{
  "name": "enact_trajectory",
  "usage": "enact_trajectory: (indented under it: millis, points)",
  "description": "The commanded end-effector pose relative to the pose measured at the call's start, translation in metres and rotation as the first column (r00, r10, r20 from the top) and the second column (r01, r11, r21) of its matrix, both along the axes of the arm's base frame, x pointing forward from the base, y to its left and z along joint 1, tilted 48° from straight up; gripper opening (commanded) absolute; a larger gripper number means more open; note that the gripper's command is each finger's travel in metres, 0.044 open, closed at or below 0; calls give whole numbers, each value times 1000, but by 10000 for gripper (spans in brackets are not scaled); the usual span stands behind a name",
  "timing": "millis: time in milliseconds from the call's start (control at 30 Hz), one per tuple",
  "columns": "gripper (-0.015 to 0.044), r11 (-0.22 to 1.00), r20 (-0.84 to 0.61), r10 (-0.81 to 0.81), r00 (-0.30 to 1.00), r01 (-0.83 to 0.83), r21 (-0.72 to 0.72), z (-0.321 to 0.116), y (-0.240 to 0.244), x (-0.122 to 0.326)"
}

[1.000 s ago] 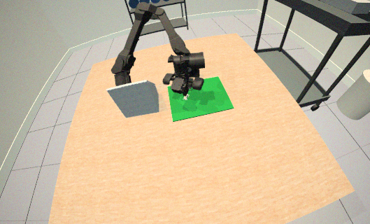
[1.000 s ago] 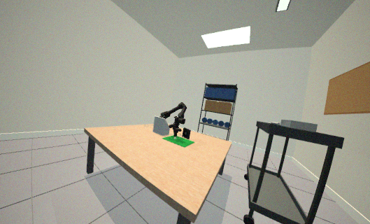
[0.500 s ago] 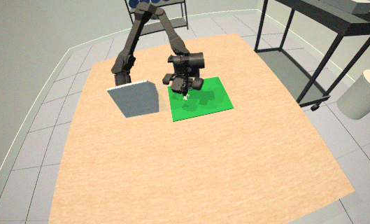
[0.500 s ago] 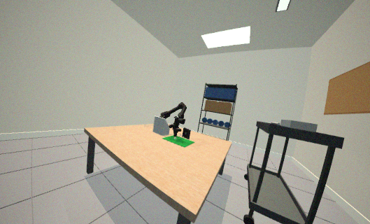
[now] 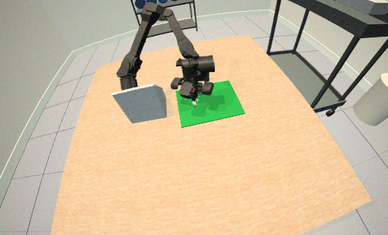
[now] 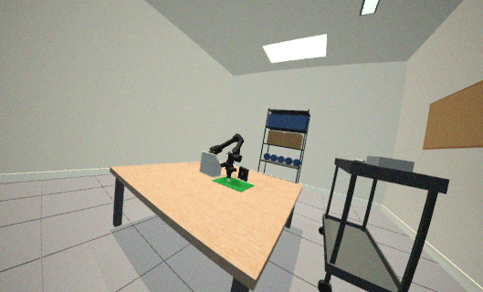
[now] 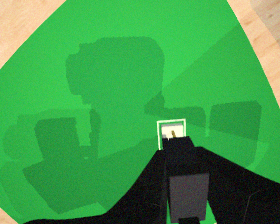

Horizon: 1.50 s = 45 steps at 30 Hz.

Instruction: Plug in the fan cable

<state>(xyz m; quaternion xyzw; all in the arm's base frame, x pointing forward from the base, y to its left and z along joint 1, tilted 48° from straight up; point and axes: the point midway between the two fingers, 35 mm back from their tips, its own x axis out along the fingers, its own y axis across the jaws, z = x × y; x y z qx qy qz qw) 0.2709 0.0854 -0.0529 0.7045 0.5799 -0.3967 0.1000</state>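
The green board (image 5: 232, 106) (image 6: 244, 186) (image 7: 116, 20) lies flat on the table. The white four-pin header (image 7: 171, 130) sits inside a pale outline on it, with a small brownish pin or contact showing. My gripper (image 5: 194, 99) (image 6: 229, 177) (image 7: 179, 154) points down over the header and is shut on the fan's plug, which the dark fingertips almost wholly hide. The fingertips cover the near side of the header. I cannot tell how deep the plug sits. The black fan (image 6: 243, 173) stands behind the board in the exterior view; its cable is not clearly visible.
A grey slanted block (image 5: 143, 104) (image 6: 209, 164) stands on the wooden table (image 5: 205, 176) (image 6: 196, 201), close to the board's left side and near the arm. A black cart (image 5: 367, 29) (image 6: 393, 175) and a shelf rack (image 6: 285, 146) stand beyond the table.
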Motion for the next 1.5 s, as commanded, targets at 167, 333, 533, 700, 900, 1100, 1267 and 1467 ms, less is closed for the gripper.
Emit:
enact_trajectory:
  millis: [167, 333, 533, 700, 900, 1100, 1267, 1467]
  points:
    - [0, 1000, -5, -4, 1000, 4, 6, -2, 2, -1]
    - [0, 1000, -5, -5, 1000, 5, 6, -2, 3, -1]
    - [0, 1000, -5, -5, 1000, 5, 6, -2, 3, -1]
    - [0, 1000, -5, -5, 1000, 5, 6, -4, 5, -1]
    - [0, 1000, -5, -5, 1000, 5, 7, -7, 8, -1]
    - [0, 1000, -5, -5, 1000, 5, 7, -9, 11, -1]
    - [0, 1000, -6, -5, 1000, 5, 7, -12, 13, -1]
    - [26, 1000, -1, -4, 1000, 4, 4, -11, 13, 0]
